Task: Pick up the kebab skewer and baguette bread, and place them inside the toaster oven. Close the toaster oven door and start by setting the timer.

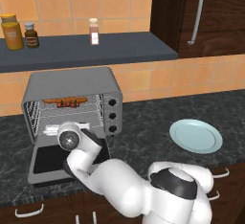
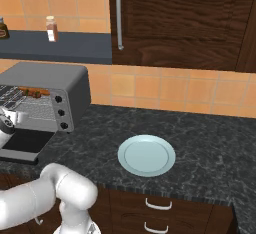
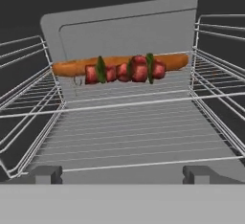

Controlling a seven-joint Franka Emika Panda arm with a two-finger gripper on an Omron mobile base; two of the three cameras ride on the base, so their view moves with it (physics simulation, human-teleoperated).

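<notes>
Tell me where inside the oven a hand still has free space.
The front and middle of the wire rack are bare, between the side rails. The back is crowded: the skewer lies in front of the bread, near the rear wall.

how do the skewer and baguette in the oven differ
The skewer is lumpy red chunks with green pieces; the baguette is a smooth orange loaf. The skewer is shorter and lies in front, the baguette behind, ends poking past it. Both lie crosswise on the rack, deep in the oven.

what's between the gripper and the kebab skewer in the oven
In the hand view, just bare wire rack lies between the open gripper and the kebab skewer, which rests against the baguette bread.
</notes>
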